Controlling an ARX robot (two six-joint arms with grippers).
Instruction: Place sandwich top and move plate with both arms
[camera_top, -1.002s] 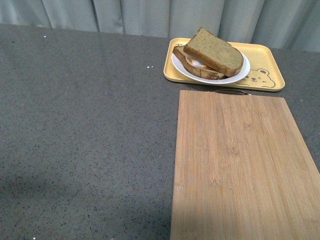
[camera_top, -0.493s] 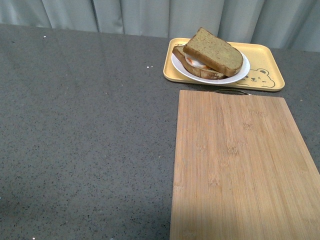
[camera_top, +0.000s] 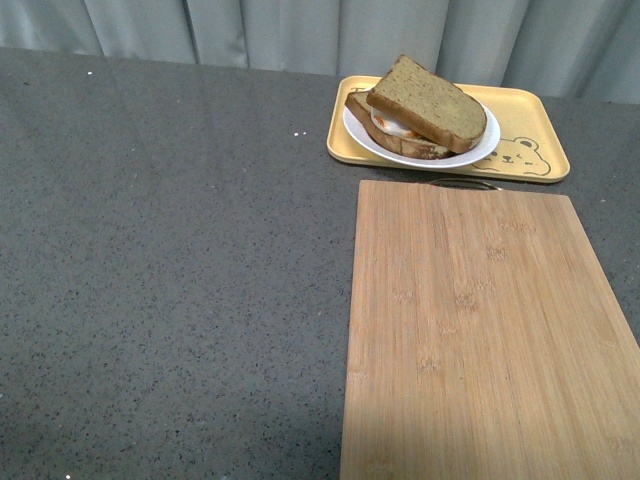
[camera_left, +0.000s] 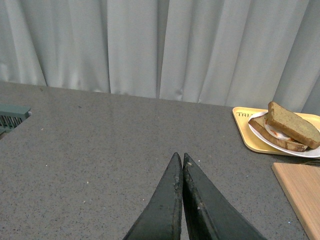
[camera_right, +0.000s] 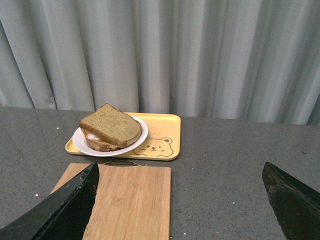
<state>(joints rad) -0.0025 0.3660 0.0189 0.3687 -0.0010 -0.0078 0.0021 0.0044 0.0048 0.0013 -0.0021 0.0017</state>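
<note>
Front cam: the plain brown bread slice lies askew on the egg slice, on the small round white plate in the yellow rectangular bear tray, just behind the bare bamboo cutting board; neither arm shows. My left gripper is pinched together, empty, over grey counter. My right gripper gapes wide, holding nothing, fingertips in view.

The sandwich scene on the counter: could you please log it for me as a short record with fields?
top slice: lying on the egg slice, sandwich closed
plate: white, sitting on the yellow tray
cutting board: bare, nearer than the tray
left hand: shut, holding nothing, above the counter
right hand: open, holding nothing
</note>
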